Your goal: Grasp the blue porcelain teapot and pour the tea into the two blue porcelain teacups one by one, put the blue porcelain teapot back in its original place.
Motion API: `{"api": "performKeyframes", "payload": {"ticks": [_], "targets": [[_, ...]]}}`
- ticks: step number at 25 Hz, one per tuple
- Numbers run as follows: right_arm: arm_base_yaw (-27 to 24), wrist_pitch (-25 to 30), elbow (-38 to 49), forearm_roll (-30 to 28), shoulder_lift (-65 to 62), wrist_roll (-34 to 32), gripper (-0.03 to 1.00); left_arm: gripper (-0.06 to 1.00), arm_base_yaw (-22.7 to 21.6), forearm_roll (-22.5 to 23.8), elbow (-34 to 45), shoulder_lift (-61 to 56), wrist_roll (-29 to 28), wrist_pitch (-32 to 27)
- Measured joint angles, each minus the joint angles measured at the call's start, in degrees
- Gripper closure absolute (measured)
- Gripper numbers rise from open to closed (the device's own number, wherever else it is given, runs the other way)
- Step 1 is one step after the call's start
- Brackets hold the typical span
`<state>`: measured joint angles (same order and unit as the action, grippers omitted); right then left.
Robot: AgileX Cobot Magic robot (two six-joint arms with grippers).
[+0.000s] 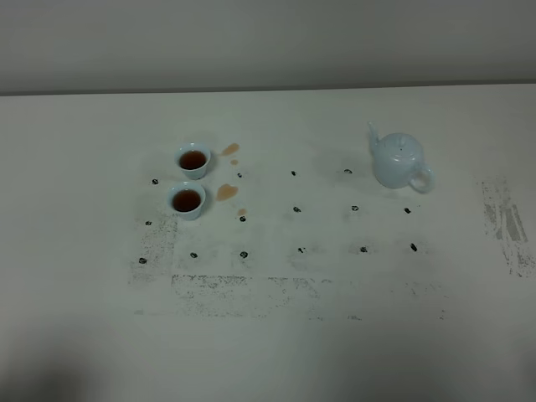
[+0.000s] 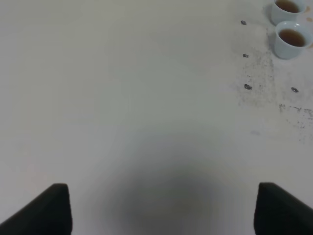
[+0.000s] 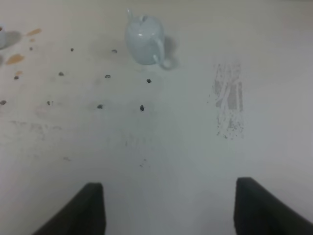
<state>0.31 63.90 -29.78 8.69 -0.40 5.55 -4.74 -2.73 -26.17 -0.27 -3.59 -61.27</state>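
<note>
The blue porcelain teapot [image 1: 399, 160] stands upright on the white table at the right, spout to the upper left, handle to the right; it also shows in the right wrist view [image 3: 145, 39]. The two blue porcelain teacups [image 1: 193, 159] [image 1: 187, 200] stand at the left, both holding brown tea; they show in the left wrist view [image 2: 286, 10] [image 2: 292, 41]. My left gripper [image 2: 161, 208] is open and empty, far from the cups. My right gripper [image 3: 168, 208] is open and empty, well short of the teapot. Neither arm shows in the exterior high view.
Brown tea spills [image 1: 228, 192] [image 1: 230, 150] lie on the table just right of the cups. Small black marks [image 1: 296, 209] dot the table in a grid. A scuffed patch [image 1: 506, 222] lies at the right, and another [image 1: 234, 289] toward the front.
</note>
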Motion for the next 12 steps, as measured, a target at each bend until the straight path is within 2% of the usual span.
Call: {"api": "performKeyframes", "payload": {"ticks": [12], "targets": [[0.0, 0.0, 0.0, 0.0, 0.0, 0.0, 0.43, 0.22, 0.0, 0.0, 0.0, 0.0, 0.0, 0.0]]}}
